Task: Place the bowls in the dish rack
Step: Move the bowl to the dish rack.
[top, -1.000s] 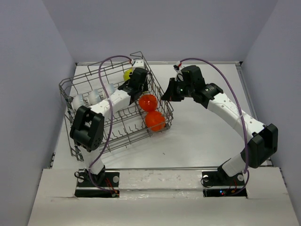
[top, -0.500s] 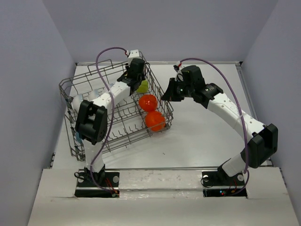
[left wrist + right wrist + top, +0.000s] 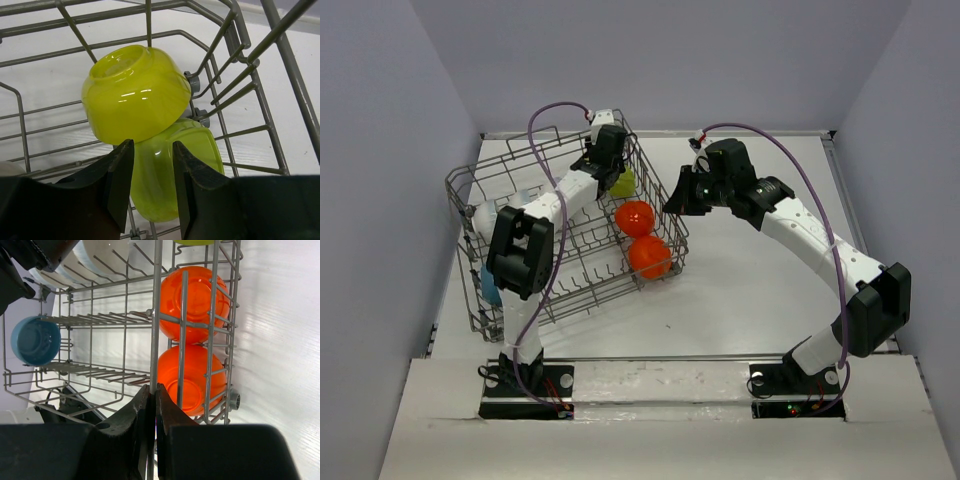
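A white desk [image 3: 750,290] carries a large rectangular grey wire dish rack [image 3: 590,285], which sits askew on the left half. The left arm [image 3: 520,250] reaches over the rack to its far right corner; the right arm [image 3: 800,230] bends in from the right. The right claw [image 3: 153,390] is pressed together, pinching the top rim wire at the rack's right side. The left claw [image 3: 152,150] is part spread either side of a glossy yellow-green bowl [image 3: 200,145]; I cannot tell whether it grips. A second yellow-green bowl [image 3: 132,92] lies overturned against it. Two orange-red bowls [image 3: 195,302] [image 3: 192,377] stand along the right wall, with white bowls [image 3: 95,260] and a blue bowl [image 3: 35,340] at the opposite side.
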Tool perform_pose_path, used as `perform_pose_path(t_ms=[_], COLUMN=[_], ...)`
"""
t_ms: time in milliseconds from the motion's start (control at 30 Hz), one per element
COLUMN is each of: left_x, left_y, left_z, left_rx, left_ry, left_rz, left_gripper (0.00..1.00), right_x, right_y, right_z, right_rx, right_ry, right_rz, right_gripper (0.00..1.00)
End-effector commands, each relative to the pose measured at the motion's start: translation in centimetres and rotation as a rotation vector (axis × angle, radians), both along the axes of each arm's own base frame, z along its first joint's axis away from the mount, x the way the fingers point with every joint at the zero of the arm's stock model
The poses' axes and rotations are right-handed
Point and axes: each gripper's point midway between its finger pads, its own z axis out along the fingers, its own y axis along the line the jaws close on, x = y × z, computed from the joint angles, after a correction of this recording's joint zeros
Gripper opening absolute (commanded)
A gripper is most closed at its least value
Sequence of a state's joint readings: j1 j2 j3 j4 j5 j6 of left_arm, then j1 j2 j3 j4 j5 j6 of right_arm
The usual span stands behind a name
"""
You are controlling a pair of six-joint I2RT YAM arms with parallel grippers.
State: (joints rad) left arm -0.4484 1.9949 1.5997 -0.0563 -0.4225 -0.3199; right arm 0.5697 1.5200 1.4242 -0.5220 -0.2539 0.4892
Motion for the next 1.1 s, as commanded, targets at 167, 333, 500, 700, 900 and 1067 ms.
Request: perform_pose_path(t_ms=[167, 333, 500, 700, 900, 1067], left_x=[2.1, 2.4, 2.6, 3.0, 2.8, 2.4], left_y=[0.6, 0.9, 1.1, 0.6, 0.1, -0.1], left_z=[3.1, 2.2, 2.1, 1.3, -0.3, -1.0], left_rx=[-0.006, 0.002, 0.011, 0.032, 0.044, 0.045], left_ry=[-0.075, -0.061, -0.057, -0.024, 0.021, 0.041], left_rz=[0.044, 0.053, 0.056, 0.025, -0.013, -0.033], left_gripper=[0.46, 0.46, 0.46, 0.46, 0.45, 0.45], right_x=[0.6, 0.6, 0.6, 0.6, 0.6, 0.7], right_y=[-0.8, -0.8, -0.9, -0.8, -0.9, -0.9], right_z=[-0.2, -0.1, -0.2, -0.2, -0.2, -0.2], right_rx=[-0.047, -0.047, -0.050, -0.047, -0.048, -0.050], right_ry=[-0.031, -0.034, -0.033, -0.030, -0.031, -0.032], right_rz=[0.003, 0.004, 0.002, 0.001, 0.000, -0.002], right_gripper=[0.05, 0.05, 0.05, 0.05, 0.05, 0.05])
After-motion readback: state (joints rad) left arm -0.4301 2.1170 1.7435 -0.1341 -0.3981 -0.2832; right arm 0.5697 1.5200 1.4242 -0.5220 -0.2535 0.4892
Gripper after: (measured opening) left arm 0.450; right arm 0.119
